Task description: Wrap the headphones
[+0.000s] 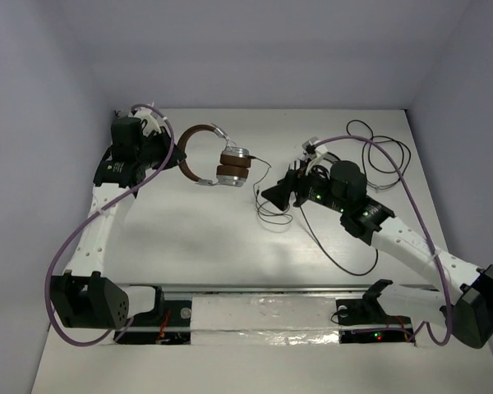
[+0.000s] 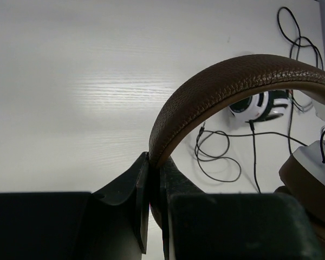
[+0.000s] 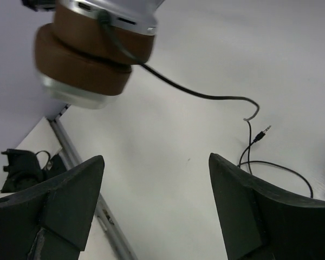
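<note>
The left hand [image 2: 151, 168] clamps the headband [image 2: 233, 76], steadying the headphones [image 1: 230, 167] at the desk's [image 1: 222, 254] far middle. The right hand [image 1: 273, 195], spread wide just right of them, looks poised to gather the loose cable [image 1: 269, 215].

**Operator:** How does my left arm stand?

**Spotter:** Your left arm [image 1: 99, 217] rises from its base at the near left and stretches toward the far left. Its wrist is turned to the right. Your left gripper [image 2: 151, 168] is clamped on the brown headband of the headphones [image 2: 233, 78], with the fingers pressed flat against both sides of the band.

**Operator:** And the right?

**Spotter:** Your right arm [image 1: 411, 242] runs from its base at the near right toward the middle. The elbow is low and the wrist points left. Your right gripper [image 3: 154, 179] is spread wide, and its two dark fingers [image 3: 65, 200] stand well apart and grip nothing.
</note>
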### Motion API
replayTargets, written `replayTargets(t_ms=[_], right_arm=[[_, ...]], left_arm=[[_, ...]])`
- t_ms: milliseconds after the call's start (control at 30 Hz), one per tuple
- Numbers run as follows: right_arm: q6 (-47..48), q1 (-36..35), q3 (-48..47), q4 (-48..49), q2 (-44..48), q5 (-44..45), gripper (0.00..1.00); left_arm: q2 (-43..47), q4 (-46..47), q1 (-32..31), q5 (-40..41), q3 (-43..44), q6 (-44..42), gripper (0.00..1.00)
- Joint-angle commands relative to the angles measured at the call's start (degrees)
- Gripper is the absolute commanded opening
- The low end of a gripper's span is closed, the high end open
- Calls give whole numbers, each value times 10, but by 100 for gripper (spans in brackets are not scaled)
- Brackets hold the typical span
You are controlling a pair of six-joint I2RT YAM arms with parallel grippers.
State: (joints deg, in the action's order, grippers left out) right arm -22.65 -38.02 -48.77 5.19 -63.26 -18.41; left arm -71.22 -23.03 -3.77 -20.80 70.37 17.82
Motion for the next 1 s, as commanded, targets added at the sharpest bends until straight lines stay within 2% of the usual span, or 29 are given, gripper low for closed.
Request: replayTargets(t_ms=[0, 200, 333, 433, 533, 733, 967], right_arm=[[30, 11, 19, 61, -6, 14, 84], [1, 17, 65, 157, -52, 92, 79], [-13, 34, 82, 220, -77, 102, 78], [-17, 34, 81, 259, -105, 85, 78], [-31, 34, 76, 305, -128, 29, 77], [-65, 34, 76, 373, -195, -16, 70], [-100, 34, 108, 462, -223, -36, 68]], left_arm=[[15, 20, -1, -78, 44, 29, 0], [25, 47, -1, -107, 91, 63, 0], [28, 59, -1, -130, 110, 84, 0], [35, 66, -1, -138, 114, 96, 0], [40, 70, -1, -136, 114, 103, 0], [51, 82, -1, -142, 123, 127, 0], [53, 89, -1, -145, 152, 160, 0]])
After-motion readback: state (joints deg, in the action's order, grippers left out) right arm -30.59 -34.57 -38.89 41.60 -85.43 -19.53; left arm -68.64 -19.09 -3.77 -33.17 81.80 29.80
